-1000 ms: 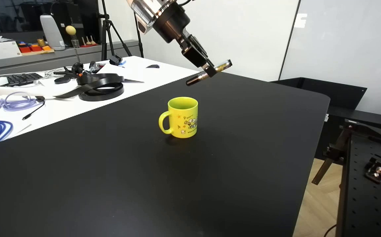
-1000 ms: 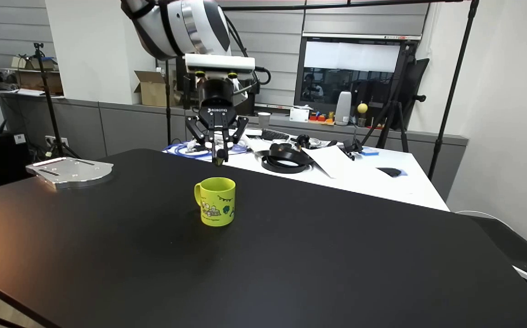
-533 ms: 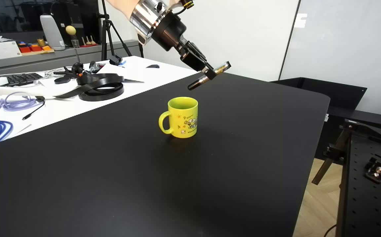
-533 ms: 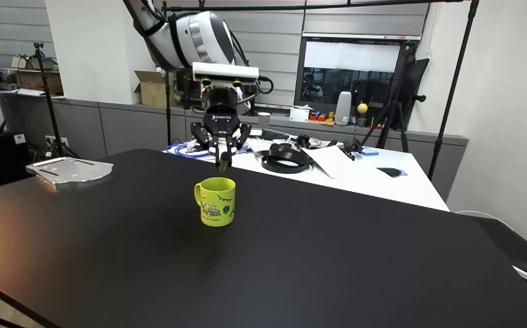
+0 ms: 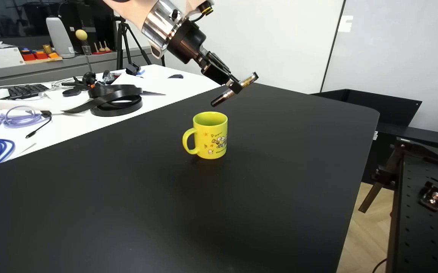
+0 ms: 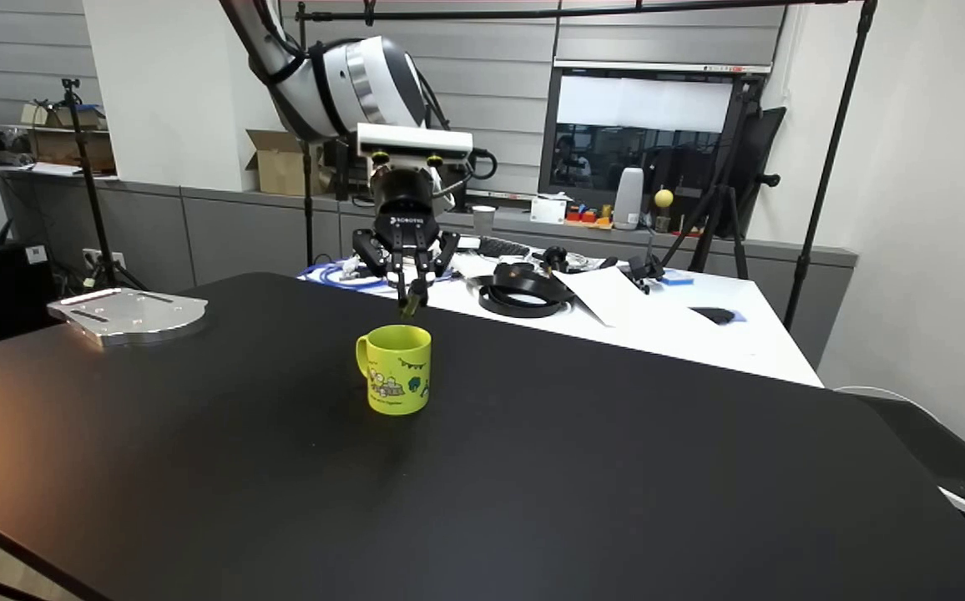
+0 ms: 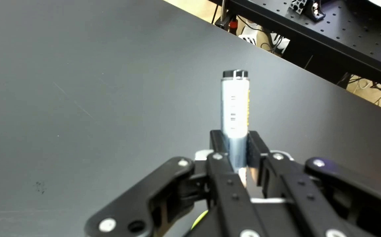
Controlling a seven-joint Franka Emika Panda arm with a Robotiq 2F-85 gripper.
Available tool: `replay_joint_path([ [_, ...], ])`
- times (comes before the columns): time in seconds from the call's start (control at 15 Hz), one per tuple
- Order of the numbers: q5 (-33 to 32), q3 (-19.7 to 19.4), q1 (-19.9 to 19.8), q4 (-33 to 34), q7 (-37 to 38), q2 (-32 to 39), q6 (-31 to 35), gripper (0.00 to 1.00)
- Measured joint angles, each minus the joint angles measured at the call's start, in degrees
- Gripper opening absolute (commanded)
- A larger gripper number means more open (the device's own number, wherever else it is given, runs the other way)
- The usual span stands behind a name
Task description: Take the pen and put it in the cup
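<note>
The yellow cup stands upright on the black table in both exterior views, also here. Its loop handle is on the left side in both. In the wrist view only a thin yellow sliver of the cup shows behind the gripper. My gripper is shut on the pen around its middle and holds it tilted in the air, above and apart from the cup. In the wrist view the pen, pale with a black end, sticks out between the fingertips. Its other end is hidden there.
A silver plate lies on the black table. A white table behind it carries a black strap roll, cables and a keyboard. A black perforated bench stands beyond the table's edge.
My gripper has come down with the pen and, in an exterior view, shifted left, so the pen's lower end is closer above the cup. The pen is slightly steeper. The cup has not moved.
</note>
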Motion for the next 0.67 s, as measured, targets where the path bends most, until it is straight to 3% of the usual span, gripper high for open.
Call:
replay_joint_path([
  [0.07,-0.2,0.1,0.2,0.3,-0.2,0.2,0.0,0.05],
  [0.13,-0.2,0.1,0.4,0.5,-0.4,0.3,0.0,0.21],
  [0.33,-0.3,0.4,0.6,1.1,-0.8,0.6,0.0,0.21],
  [0.4,-0.3,0.4,0.6,1.1,-0.8,0.6,0.0,0.05],
  [0.67,-0.2,0.5,0.6,1.0,-0.9,1.0,-0.1,0.05],
])
